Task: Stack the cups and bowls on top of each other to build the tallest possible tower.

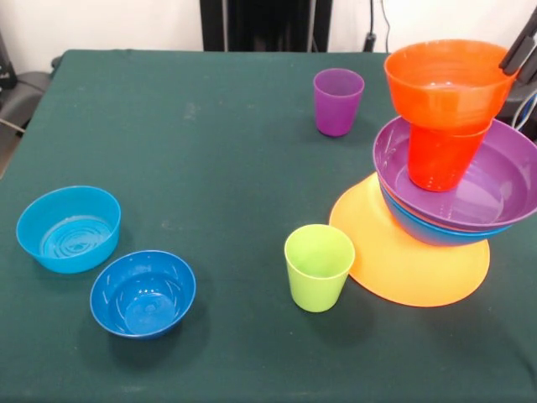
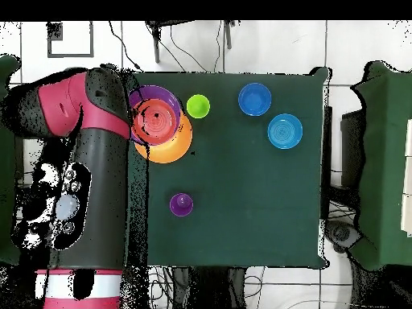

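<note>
The arm reaches over the surface's edge, and the hand sits at the small orange bowl's rim, grip hard to tell. The tower: four bowls, one orange cup. Loose: two blue bowls, then the purple cup and the green cup.

the middle of the table is open cloth, passable. the tower blocks one side edge, its top orange bowl tall, with the gripper at its rim. the purple cup stands near it; the green cup sits just beside its base. two blue bowls lie close together at the opposite side.
</note>
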